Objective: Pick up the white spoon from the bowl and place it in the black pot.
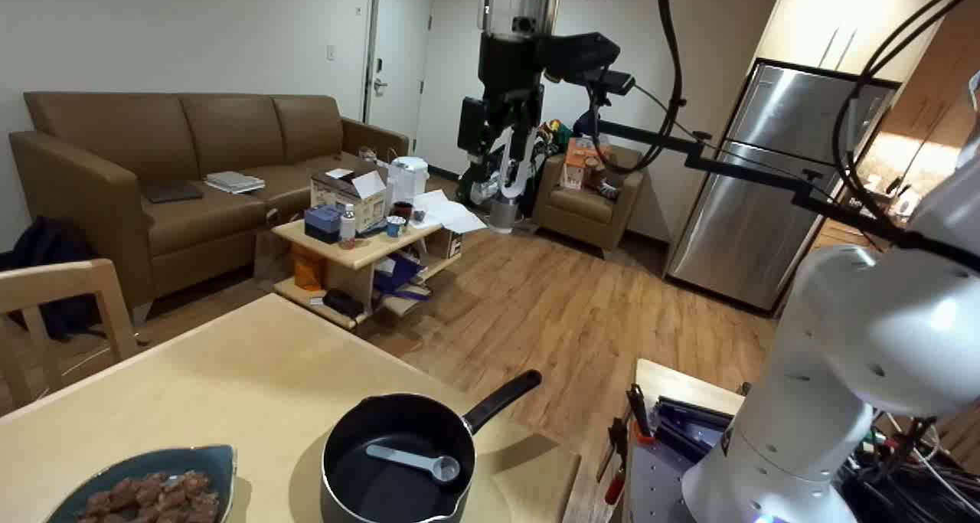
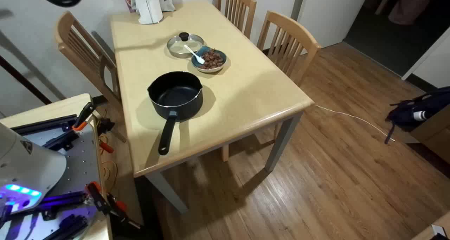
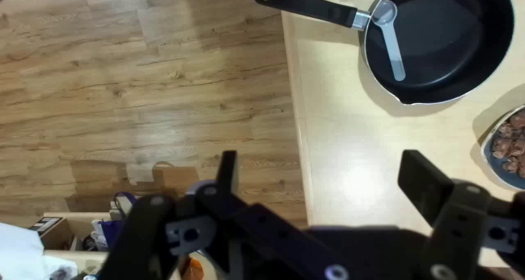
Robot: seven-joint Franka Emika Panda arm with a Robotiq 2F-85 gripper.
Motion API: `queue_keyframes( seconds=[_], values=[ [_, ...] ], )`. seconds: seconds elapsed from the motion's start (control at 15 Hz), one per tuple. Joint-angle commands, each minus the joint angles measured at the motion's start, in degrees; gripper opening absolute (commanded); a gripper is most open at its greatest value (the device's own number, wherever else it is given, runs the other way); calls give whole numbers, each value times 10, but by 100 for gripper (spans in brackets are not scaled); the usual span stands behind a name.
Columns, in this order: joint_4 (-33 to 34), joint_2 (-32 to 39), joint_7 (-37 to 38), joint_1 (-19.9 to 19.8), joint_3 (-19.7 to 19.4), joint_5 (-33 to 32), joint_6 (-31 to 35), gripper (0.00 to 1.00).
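Observation:
The black pot [image 1: 383, 423] stands on the table with its long handle pointing past the table edge; it shows in all views [image 2: 186, 110] [image 3: 443, 38]. A pale spoon [image 1: 406, 457] lies on its floor, its round head near the handle side [image 3: 392, 46]. In an exterior view, a white spoon [image 2: 194, 54] rests in the bowl [image 2: 211, 70], handle over the rim; the pot's near wall hides part of its floor there. I cannot tell whether both are one spoon. The bowl [image 1: 210, 459] [image 3: 502, 174] is partly out of frame elsewhere. My gripper [image 3: 320, 168] is open, empty and high above the table edge [image 1: 498, 167].
A glass lid [image 2: 194, 42] sits beside the bowl, and white bags [image 2: 149, 10] stand at the table's far end. Wooden chairs [image 2: 288, 43] flank the table. The robot's stand with clamps [image 2: 79, 122] is alongside. A cluttered coffee table [image 1: 348, 255] is beyond the table edge.

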Motion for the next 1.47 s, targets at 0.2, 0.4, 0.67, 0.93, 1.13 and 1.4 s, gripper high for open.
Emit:
queue_keyframes(
  seconds=[0.2,0.4,0.67,0.93,1.13,1.4],
  values=[
    [2,1,3,13,-11,-4,-2,100],
    [2,1,3,13,-11,-4,-2,100],
    [11,13,7,14,-7,-8,2,100],
    [55,65,-31,27,3,-18,1,100],
    [107,102,-62,40,6,-18,-32,100],
    [109,119,-57,40,0,-11,-33,100]
  ],
)
